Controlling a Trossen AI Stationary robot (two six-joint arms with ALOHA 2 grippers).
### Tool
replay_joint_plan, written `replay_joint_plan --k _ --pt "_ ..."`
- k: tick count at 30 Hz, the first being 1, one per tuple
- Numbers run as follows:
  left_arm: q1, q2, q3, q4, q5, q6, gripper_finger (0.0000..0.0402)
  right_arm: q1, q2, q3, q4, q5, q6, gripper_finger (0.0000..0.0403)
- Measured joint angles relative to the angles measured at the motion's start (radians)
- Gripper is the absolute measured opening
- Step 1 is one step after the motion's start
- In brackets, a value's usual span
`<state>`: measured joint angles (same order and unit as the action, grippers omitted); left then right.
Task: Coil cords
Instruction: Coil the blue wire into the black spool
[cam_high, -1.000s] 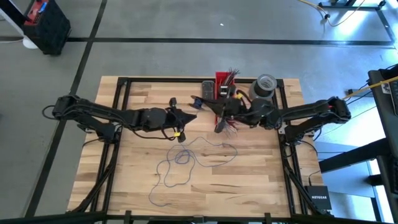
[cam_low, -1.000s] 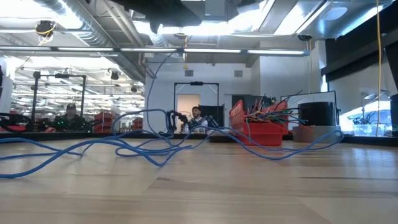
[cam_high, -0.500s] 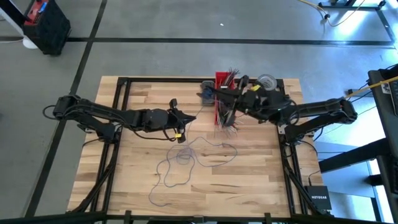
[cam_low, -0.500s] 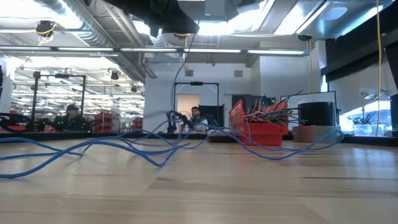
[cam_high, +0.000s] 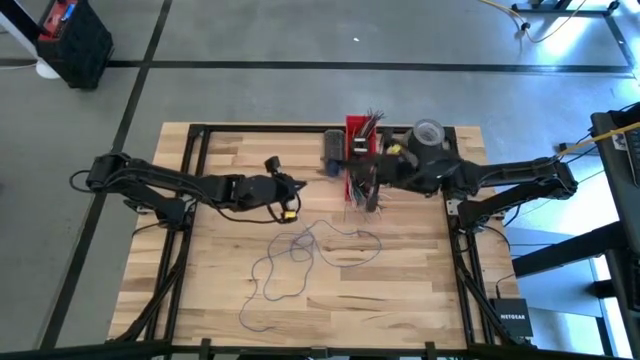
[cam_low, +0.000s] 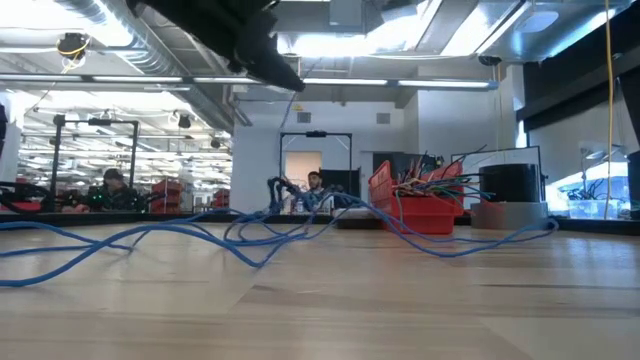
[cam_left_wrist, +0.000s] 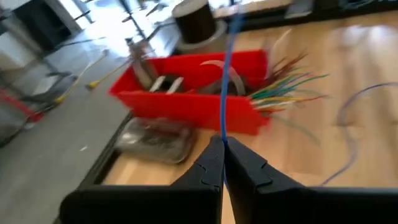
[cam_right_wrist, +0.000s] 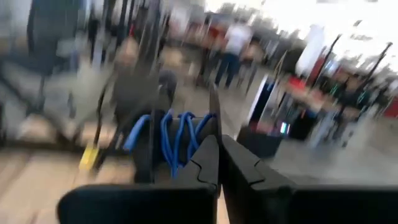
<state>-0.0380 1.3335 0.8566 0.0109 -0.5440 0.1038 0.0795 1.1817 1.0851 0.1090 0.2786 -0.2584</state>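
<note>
Both arms stretched high over the counter, meeting near the red bin (cam_high: 358, 150).

Left gripper (cam_left_wrist: 222, 144) reaching toward the red bin, jaws clenched on a thin blue cord (cam_left_wrist: 229, 74) running taut up from the fingertips. Right gripper (cam_right_wrist: 217, 140) extended high above the bin, jaws pressed tight together, several blue cord loops (cam_right_wrist: 177, 134) bunched just beyond the tips; whether pinched, cannot tell. Loose cords (cam_high: 290, 262) sprawled in slack, wavy loops on the pale wood-plank counter (cam_high: 420, 280), nearer the front edge than the bin. Bin: rigid red plastic, rectangular, bristling with short multicoloured wire ends (cam_left_wrist: 289, 87). Thick grey tape roll (cam_high: 427, 135) beside the bin.
</note>
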Motion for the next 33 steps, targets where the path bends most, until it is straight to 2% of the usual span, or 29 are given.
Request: replay_joint_plan --k 8,10,14,18,25,33 --pt "0.009 -0.074 0.002 -0.085 -0.027 -0.039 0.0 -0.001 0.06 -0.003 -0.324 0.0 0.0 0.0008" --pt "-0.001 -0.097 0.002 -0.107 -0.027 -0.045 0.0 -0.001 0.093 -0.004 -0.37 0.031 0.0 0.0008" --pt "-0.028 -0.139 0.003 -0.114 -0.028 -0.049 0.0 -0.002 0.161 -0.005 -0.375 0.094 0.0 0.0008" --pt "-0.056 -0.148 0.003 -0.116 -0.038 -0.049 0.0 -0.003 0.232 -0.005 -0.355 0.095 -0.008 0.0008" --pt "-0.068 -0.15 0.003 -0.129 -0.115 -0.051 0.0 -0.003 0.331 -0.006 -0.356 0.094 -0.008 0.0008" --pt "-0.068 -0.152 0.003 -0.11 -0.121 -0.071 0.0 -0.003 0.405 -0.007 -0.366 0.109 -0.008 0.0008"
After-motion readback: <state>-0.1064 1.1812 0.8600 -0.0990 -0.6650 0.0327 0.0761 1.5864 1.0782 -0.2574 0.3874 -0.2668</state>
